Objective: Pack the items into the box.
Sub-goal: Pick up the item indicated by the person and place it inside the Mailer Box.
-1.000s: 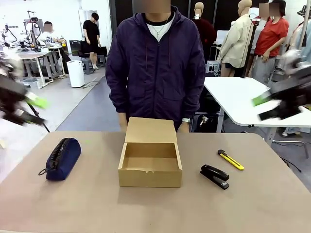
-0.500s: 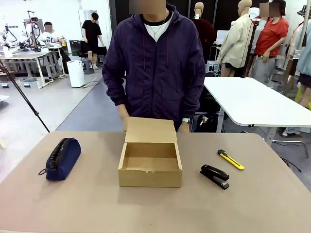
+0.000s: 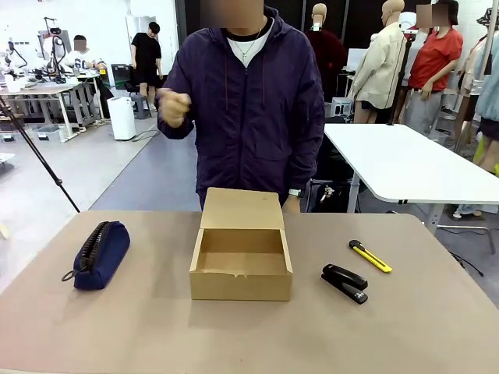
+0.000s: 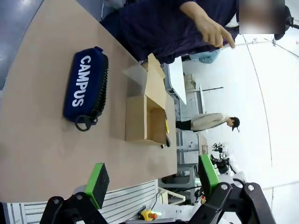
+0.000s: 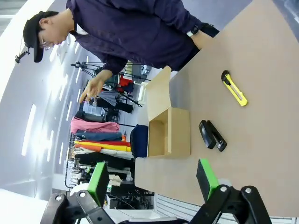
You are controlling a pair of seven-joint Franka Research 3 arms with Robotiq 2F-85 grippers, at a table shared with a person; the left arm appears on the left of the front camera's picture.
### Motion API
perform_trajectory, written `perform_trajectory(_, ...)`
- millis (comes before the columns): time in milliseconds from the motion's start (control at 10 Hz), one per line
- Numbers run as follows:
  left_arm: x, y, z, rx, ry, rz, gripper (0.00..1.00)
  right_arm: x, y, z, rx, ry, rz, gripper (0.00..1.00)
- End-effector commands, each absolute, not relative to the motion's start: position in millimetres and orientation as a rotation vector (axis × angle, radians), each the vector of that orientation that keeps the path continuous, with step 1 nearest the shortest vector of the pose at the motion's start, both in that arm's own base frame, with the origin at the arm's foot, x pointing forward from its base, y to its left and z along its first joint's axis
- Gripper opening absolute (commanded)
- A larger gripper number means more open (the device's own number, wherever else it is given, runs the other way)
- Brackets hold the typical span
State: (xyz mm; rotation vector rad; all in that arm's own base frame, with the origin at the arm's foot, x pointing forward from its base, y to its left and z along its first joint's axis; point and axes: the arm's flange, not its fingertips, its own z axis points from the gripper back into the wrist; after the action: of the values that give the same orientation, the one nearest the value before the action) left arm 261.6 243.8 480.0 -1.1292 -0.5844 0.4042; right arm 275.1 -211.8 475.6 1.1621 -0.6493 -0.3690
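Right at the start, judging by the empty box (image 3: 240, 287), lid flap up, mid-table. Off to its left, well apart: navy pouch (image 3: 101, 255). Off to its right: black stapler (image 3: 345, 283), yellow utility knife (image 3: 370, 256) just beyond. Left gripper (image 4: 153, 176) and right gripper (image 5: 152, 179) both spread wide, holding nothing, high above the table. Across the table, a raised hand (image 3: 173, 107). Next, probably: dropping onto one item, pinching across its narrow width, lifting over the box wall.
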Motion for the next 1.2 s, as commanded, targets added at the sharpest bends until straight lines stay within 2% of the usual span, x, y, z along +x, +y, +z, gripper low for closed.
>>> perform_trajectory(0,259,246,482,-1.147,-0.601,0.398,1.0,274,-213,480,1.177,-0.677,-0.36,1.0)
perform_trajectory(700,259,246,481,-1.129,-0.586,0.409,1.0,274,-213,480,1.177,-0.677,-0.36,1.0)
perform_trajectory(900,285,224,526,-0.836,-0.427,0.237,1.0,274,-213,480,1.177,-0.677,-0.36,1.0)
perform_trajectory(1100,341,175,566,-0.486,-0.266,0.071,1.0,274,-213,480,1.177,-0.677,-0.36,1.0)
